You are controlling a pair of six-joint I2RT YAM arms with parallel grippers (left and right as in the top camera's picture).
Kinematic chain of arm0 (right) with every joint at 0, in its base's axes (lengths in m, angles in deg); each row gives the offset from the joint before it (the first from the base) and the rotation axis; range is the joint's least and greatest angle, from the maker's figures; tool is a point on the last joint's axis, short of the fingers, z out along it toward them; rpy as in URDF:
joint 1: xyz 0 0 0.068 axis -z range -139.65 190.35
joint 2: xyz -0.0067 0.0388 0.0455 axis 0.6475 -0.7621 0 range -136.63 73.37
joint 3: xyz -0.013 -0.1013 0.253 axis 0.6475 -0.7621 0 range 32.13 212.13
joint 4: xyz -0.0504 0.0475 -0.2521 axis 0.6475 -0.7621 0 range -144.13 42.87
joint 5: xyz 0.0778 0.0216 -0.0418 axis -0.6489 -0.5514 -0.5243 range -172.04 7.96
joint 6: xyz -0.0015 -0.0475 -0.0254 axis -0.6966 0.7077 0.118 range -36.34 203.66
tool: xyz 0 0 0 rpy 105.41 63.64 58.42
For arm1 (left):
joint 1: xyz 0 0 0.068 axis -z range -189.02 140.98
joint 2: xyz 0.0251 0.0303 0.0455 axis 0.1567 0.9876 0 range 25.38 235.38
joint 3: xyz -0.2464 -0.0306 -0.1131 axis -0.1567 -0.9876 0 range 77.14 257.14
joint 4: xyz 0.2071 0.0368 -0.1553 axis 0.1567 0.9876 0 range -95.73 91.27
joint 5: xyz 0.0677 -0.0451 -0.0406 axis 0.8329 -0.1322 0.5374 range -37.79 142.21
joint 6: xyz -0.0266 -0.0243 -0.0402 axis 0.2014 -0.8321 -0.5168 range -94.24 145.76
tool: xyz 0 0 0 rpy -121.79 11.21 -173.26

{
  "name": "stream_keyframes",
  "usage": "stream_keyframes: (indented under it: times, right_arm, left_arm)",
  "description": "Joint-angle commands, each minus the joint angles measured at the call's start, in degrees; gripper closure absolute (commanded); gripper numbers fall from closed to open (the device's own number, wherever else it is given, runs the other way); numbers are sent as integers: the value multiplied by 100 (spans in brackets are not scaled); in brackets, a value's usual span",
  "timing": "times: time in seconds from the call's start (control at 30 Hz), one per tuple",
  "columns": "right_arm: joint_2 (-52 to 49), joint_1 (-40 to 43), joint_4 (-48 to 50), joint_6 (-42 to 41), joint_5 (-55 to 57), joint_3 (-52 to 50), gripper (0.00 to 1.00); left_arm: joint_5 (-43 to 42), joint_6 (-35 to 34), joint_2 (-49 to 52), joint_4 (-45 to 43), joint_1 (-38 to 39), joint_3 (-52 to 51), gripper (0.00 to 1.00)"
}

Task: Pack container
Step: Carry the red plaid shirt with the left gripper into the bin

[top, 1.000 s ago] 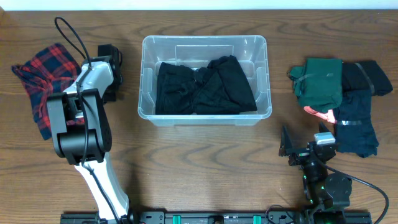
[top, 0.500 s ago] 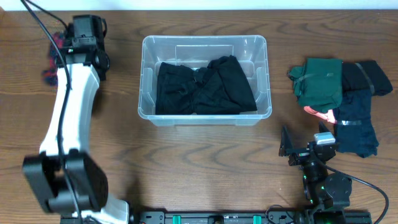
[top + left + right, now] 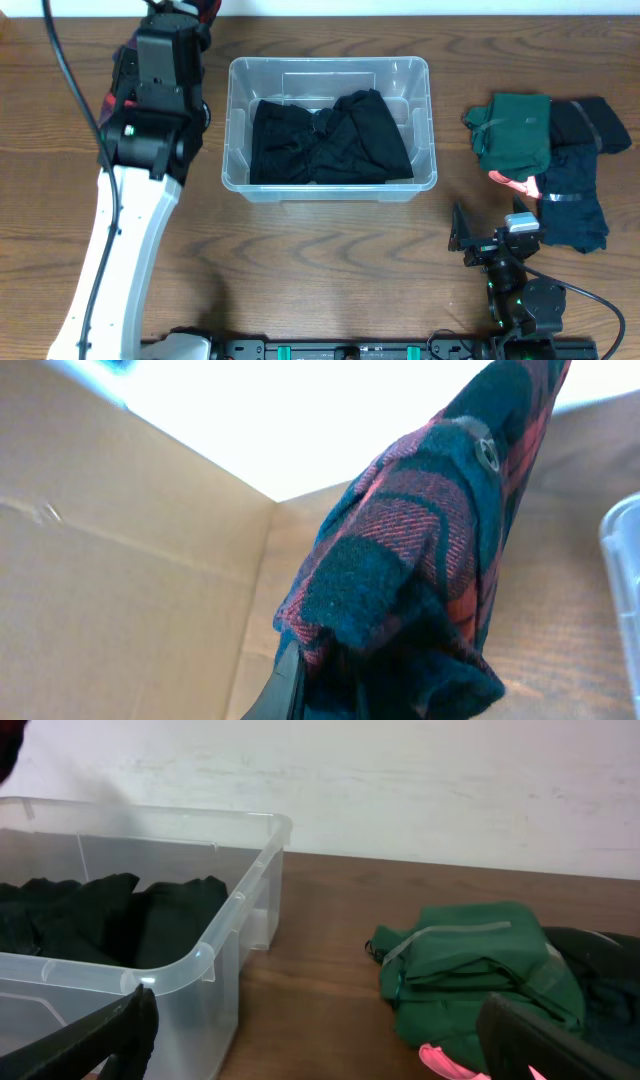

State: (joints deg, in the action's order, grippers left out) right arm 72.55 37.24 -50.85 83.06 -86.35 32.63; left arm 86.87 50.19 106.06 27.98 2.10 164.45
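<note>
The container (image 3: 330,63) is a clear plastic bin at mid-table with black clothes (image 3: 330,140) lying in it. My left gripper (image 3: 175,10) is raised high at the back left, just left of the bin. It is shut on a red and dark blue plaid garment (image 3: 430,550) that hangs bunched from it. One finger (image 3: 285,685) shows beside the cloth; the other is hidden. My right gripper (image 3: 485,240) rests open near the front right with nothing between its fingers. It faces the back of the table.
A pile of clothes lies at the right: a green garment (image 3: 515,130), a black one (image 3: 595,125), a dark navy one (image 3: 575,205) and a pink piece (image 3: 515,183). The green garment (image 3: 480,970) lies just ahead of the right gripper.
The left arm lifted the plaid garment off the table at the far left and swung it up and rightward, close to the bin. The right arm has not moved.
</note>
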Motion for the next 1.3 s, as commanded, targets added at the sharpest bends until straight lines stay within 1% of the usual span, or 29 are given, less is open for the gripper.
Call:
stream_keyframes:
  times: [0.0,0.17,0.33,0.4,0.5,0.6,0.7,0.9,1.07,1.27]
  right_arm:
    - [44,57,-7,-17,-22,-17,1]
    - [44,57,-7,-17,-22,-17,1]
    - [44,57,-7,-17,-22,-17,1]
    - [44,57,-7,-17,-22,-17,1]
    - [44,57,-7,-17,-22,-17,1]
    - [44,57,-7,-17,-22,-17,1]
    - [44,57,-7,-17,-22,-17,1]
    - [44,57,-7,-17,-22,-17,1]
    - [44,57,-7,-17,-22,-17,1]
    - [44,57,-7,-17,-22,-17,1]
  left_arm:
    - [-98,389,-339,-125,297,144,94]
    - [-887,1010,-540,-42,1178,144,94]
    - [-1397,1458,-555,-17,2118,144,94]
    - [-1567,1484,-555,-22,2400,144,94]
    - [-1974,1478,-555,9,2629,144,94]
    - [-2522,1480,-551,144,2669,144,94]
    - [-2745,1480,-540,251,2612,136,94]
    - [-3416,1473,-448,35,2350,127,94]
    - [-3427,1298,-133,-448,2083,127,94]
    - [-3429,1305,468,-603,1788,127,94]
